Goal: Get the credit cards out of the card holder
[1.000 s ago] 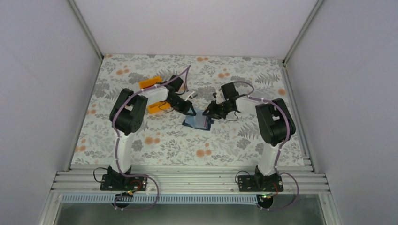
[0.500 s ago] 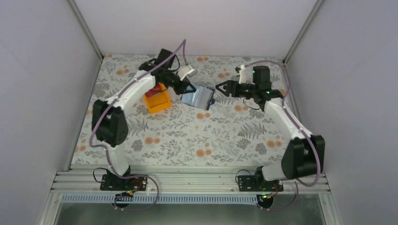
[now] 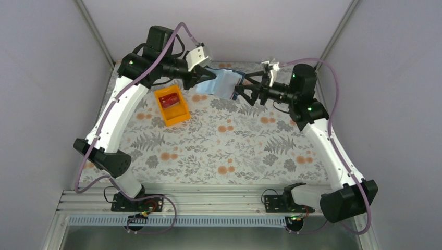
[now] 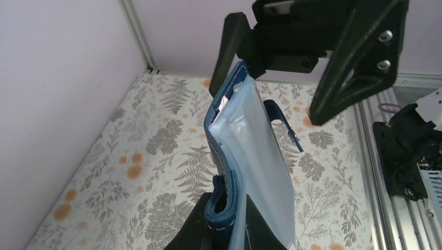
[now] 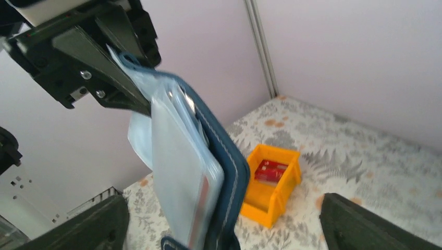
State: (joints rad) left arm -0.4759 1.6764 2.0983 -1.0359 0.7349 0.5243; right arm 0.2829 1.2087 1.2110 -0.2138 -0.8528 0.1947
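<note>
- An orange tray (image 3: 180, 113) sits on the floral table (image 3: 234, 151), left of centre in the overhead view.
- One red credit card (image 3: 168, 100) lies flat inside the tray, also seen from the right wrist (image 5: 271, 170).
- The blue card holder (image 3: 224, 83) is held in the air to the right of the tray and farther toward the back wall, well above the table.
- The left gripper (image 3: 202, 82) reaches across above the tray. Its fingers are clamped on one edge of the card holder (image 4: 224, 208).
- The card holder hangs partly open, with clear plastic sleeves (image 4: 260, 172) fanning out from its blue cover.
- A small dark tab (image 4: 279, 120) sticks out from the side of the card holder that faces away from the tray.
- The right gripper (image 3: 245, 88) meets the card holder on the side away from the tray. Its fingers are spread wide, one on either side of the free edge, and grip nothing.
- From the right wrist, the card holder (image 5: 229, 172) stands between the two spread fingers (image 5: 99, 224), and the tray shows on the table beyond it.
- Whether any cards remain inside the sleeves cannot be told.
</note>
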